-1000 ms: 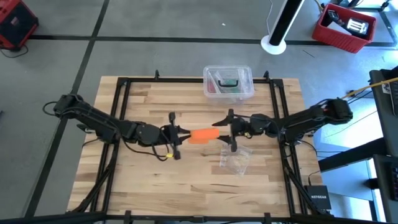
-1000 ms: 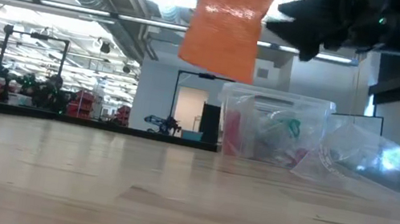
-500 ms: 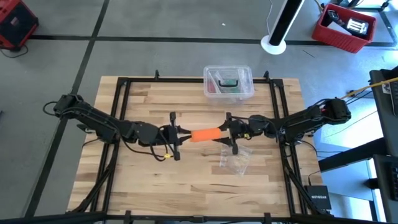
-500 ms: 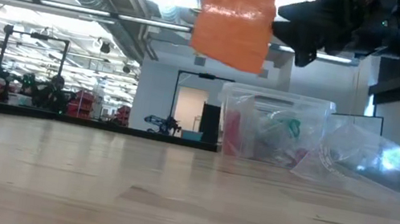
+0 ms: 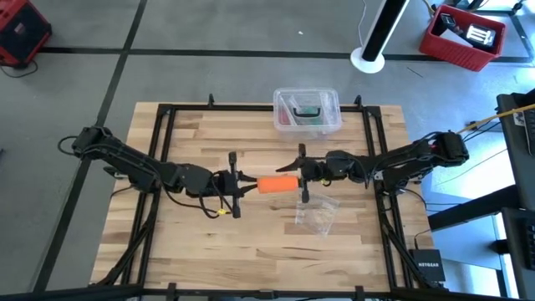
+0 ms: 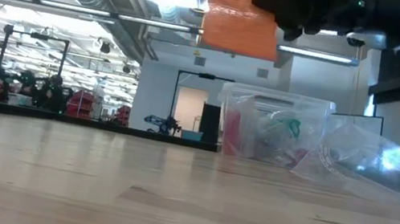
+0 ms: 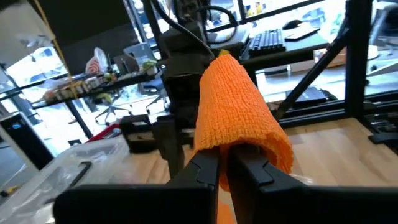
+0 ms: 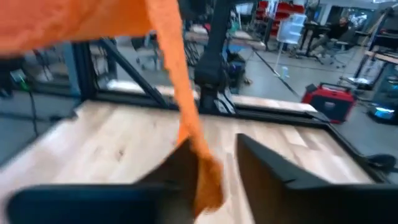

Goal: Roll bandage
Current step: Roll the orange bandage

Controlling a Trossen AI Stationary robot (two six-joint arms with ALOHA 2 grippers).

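Midair at frame centre, the bandage [image 5: 276,183] is lying lengthwise between both arms, the left gripper [image 5: 240,181] clenching one end while the right gripper [image 5: 299,177] fingers [image 8: 186,165] are straddling the other, contact unclear.

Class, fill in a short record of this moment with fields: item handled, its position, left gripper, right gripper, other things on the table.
Item handled: the bandage, orange
Position: held in the air above the table, stretched between both grippers
Left gripper: shut on one end of the bandage
Right gripper: at the other end, fingers either side of the fabric
Other things: clear plastic box at the far edge; clear plastic bag below the right gripper
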